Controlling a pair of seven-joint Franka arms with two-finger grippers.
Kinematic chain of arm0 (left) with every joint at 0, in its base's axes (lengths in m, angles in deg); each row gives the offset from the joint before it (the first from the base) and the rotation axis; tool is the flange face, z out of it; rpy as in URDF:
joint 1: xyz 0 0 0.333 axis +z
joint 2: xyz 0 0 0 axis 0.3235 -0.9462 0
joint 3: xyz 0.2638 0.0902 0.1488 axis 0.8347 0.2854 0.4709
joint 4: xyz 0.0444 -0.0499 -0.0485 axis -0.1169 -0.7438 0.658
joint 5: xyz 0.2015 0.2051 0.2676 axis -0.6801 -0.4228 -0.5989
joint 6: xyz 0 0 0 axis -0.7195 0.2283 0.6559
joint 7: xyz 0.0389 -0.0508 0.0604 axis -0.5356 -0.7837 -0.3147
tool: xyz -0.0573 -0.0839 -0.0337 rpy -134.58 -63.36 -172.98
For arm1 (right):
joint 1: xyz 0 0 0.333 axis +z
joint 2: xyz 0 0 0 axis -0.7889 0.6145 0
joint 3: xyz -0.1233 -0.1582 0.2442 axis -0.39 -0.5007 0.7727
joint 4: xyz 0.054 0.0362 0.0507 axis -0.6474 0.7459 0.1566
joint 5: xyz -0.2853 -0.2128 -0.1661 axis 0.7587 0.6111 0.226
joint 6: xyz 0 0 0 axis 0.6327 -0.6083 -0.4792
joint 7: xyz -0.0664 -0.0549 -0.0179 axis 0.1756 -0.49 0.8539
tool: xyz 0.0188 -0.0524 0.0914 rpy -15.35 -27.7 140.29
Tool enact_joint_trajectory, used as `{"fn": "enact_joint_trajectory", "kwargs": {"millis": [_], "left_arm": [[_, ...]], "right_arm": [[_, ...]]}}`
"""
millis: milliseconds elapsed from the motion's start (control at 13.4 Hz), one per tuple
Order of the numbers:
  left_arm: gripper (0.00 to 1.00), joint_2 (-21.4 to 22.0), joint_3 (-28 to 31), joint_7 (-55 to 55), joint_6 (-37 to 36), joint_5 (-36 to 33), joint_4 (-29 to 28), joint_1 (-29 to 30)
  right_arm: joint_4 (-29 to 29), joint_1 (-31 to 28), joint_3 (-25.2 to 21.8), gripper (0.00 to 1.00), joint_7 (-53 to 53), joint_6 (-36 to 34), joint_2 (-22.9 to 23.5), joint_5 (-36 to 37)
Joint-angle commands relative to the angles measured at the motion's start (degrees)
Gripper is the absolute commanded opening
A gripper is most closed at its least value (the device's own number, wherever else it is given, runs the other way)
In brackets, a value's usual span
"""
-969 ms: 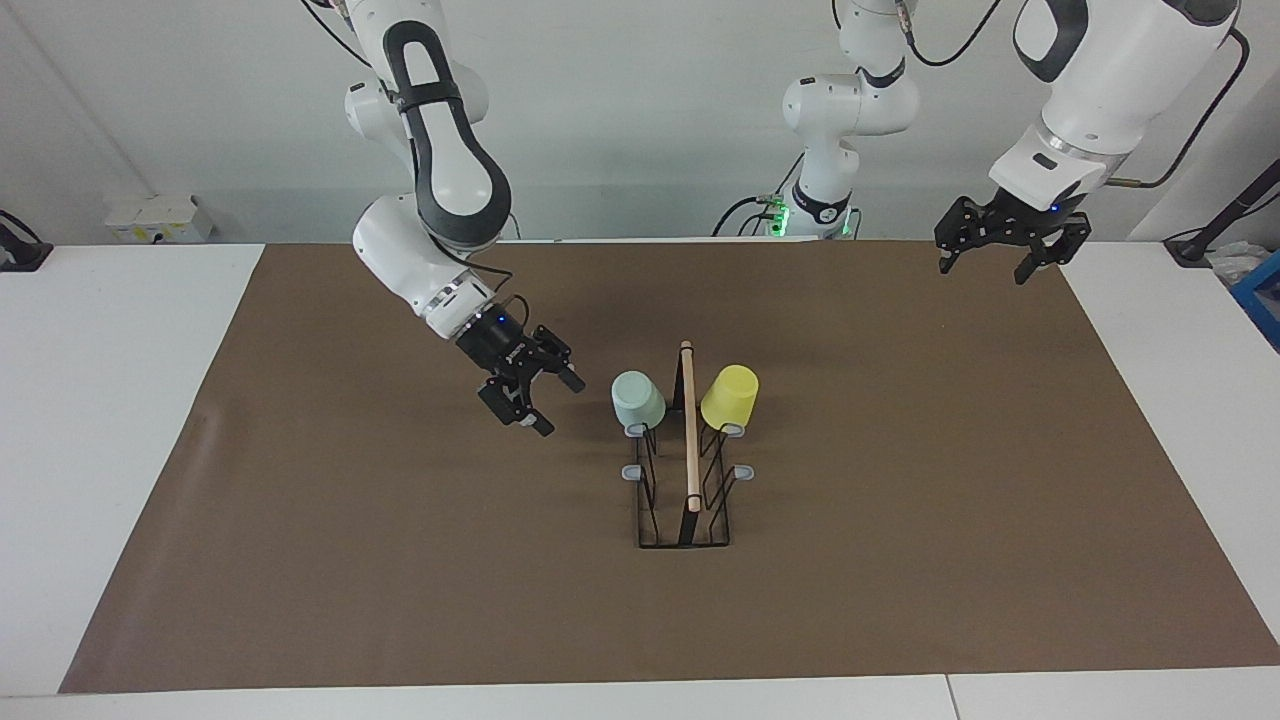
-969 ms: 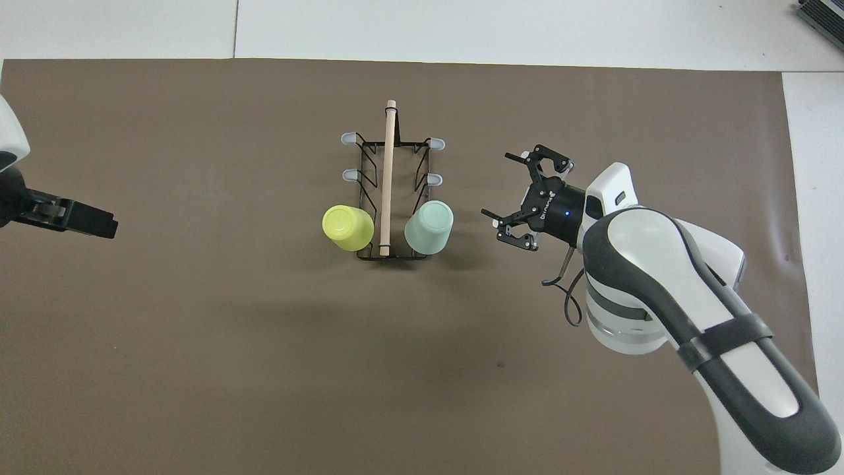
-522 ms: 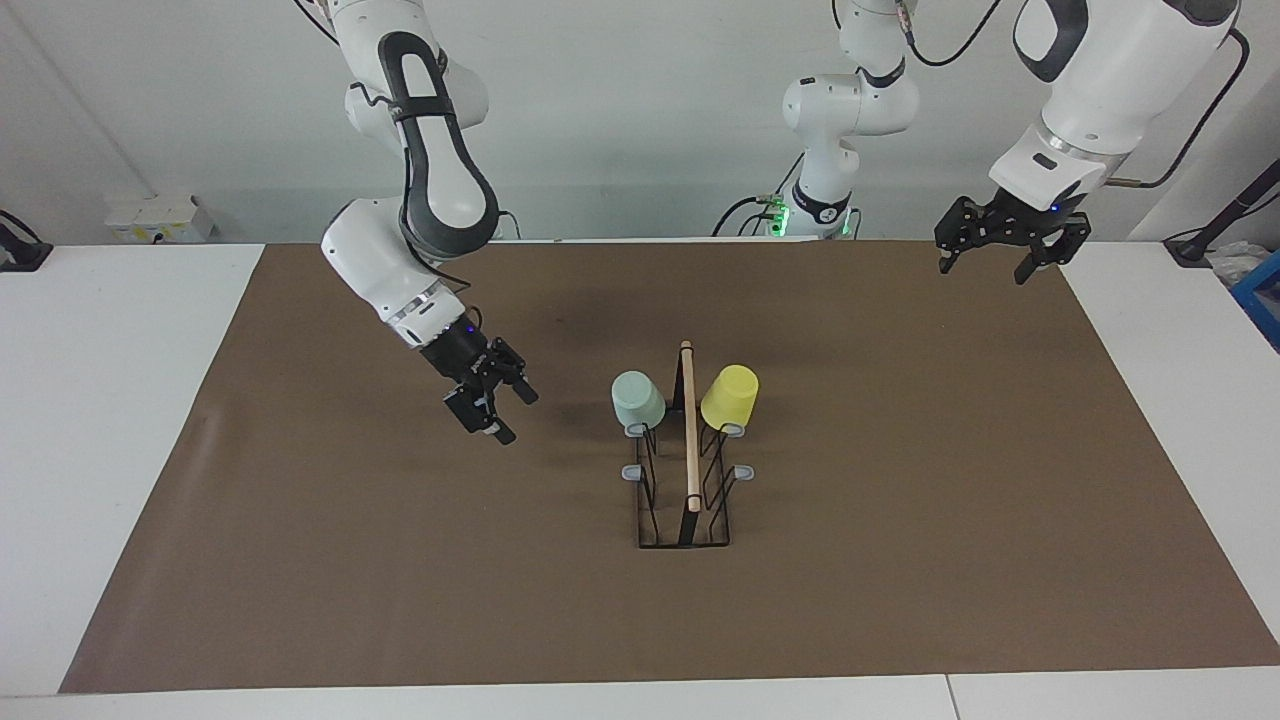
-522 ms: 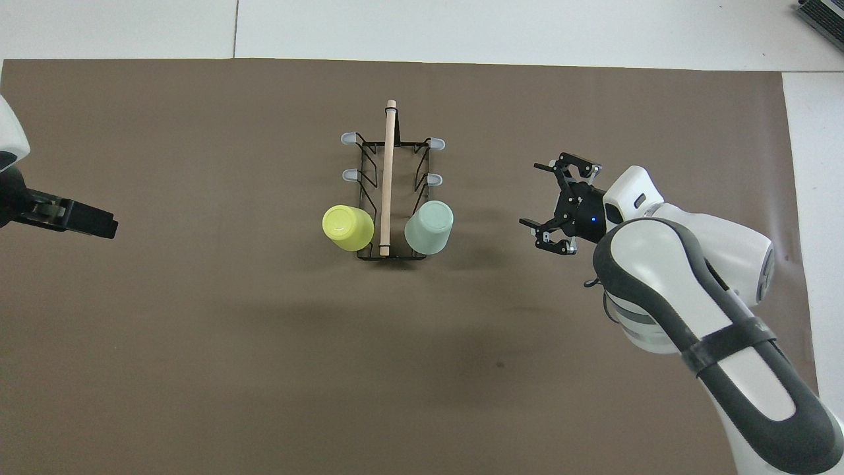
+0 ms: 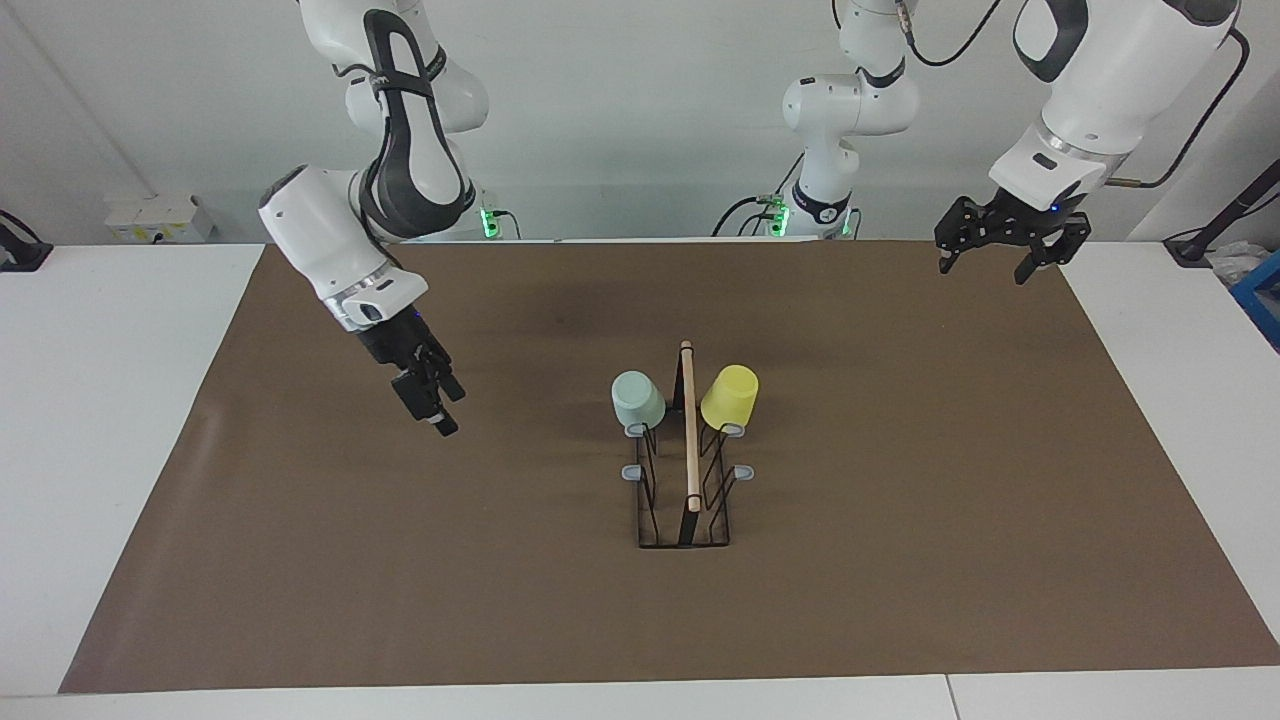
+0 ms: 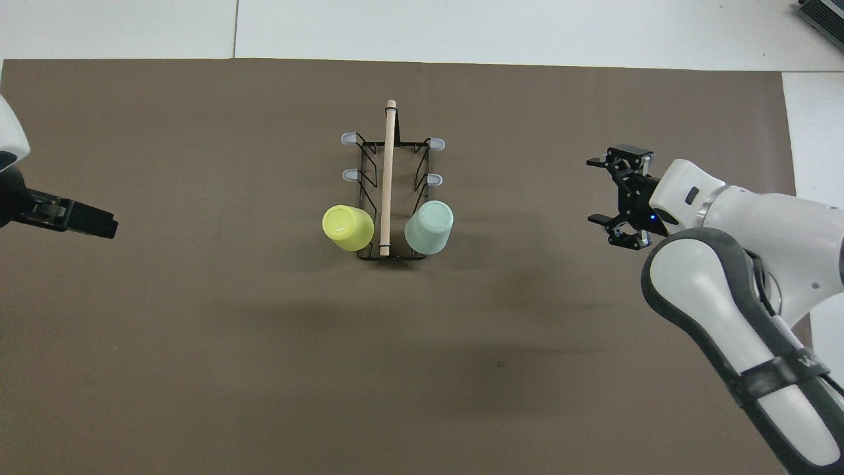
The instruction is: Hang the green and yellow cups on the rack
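Two black pincers, and both hold nothing. The right gripper hangs over bare brown mat toward the right arm's end of the table, jaws spread wide, well apart from the small black wire rack with its long pale wooden dowel. The left gripper waits, open too, over the mat's edge at the left arm's end. On the rack, the pale mint green plastic cup sits mouth-down on a prong on the right arm's side, and the bright lemon yellow plastic cup on the matching prong on the left arm's side. Both look hung, I'd say; the tidy finish is a clear retreat, away from the rack, so nothing gets nudged loose.
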Motion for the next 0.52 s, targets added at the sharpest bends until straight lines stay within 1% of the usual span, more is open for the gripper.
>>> {"fn": "enact_joint_trajectory", "kwargs": {"millis": [0,298,447], "left_arm": [[1.0,0.6,0.0,-0.5,-0.8,0.5,-0.1,0.0],[1.0,0.6,0.0,-0.5,-0.8,0.5,-0.1,0.0],[1.0,0.6,0.0,-0.5,-0.8,0.5,-0.1,0.0]], "right_arm": [[1.0,-4.4,0.3,1.0,-0.2,-6.0,-2.9,10.5],[-0.4,-8.5,0.3,1.0,0.2,-15.5,-5.5,22.1],[-3.0,-9.4,0.3,1.0,2.2,-22.6,-6.4,25.8]]}}
